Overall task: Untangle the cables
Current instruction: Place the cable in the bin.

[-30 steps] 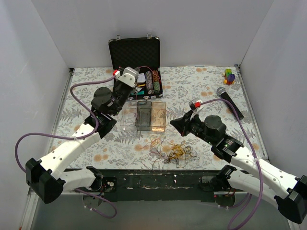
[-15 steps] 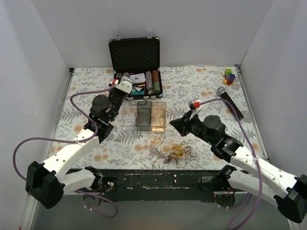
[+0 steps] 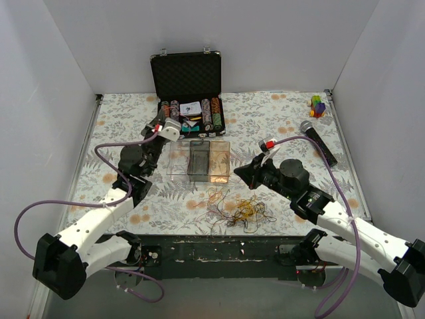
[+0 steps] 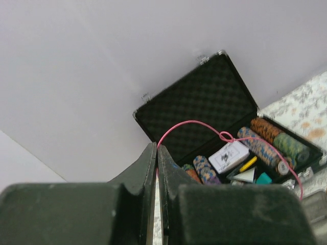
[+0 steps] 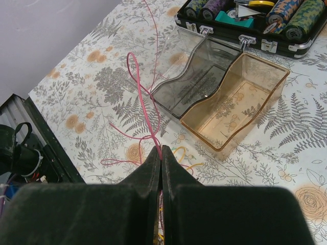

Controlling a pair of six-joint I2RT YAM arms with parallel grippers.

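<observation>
Pink cable (image 4: 194,121) sits pinched in left gripper (image 4: 157,151) and right gripper (image 5: 160,152), near the case (image 4: 204,109). Card (image 4: 229,155) print inside: unreadable.

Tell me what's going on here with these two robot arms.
They're untangling cables. The left end effector is shut on a thin pink cable, held up in front of the open poker chip case, with a small knot showing along it. The right end effector pinches a pink cable too, apparently the same one, beside the loose tangle.
</observation>
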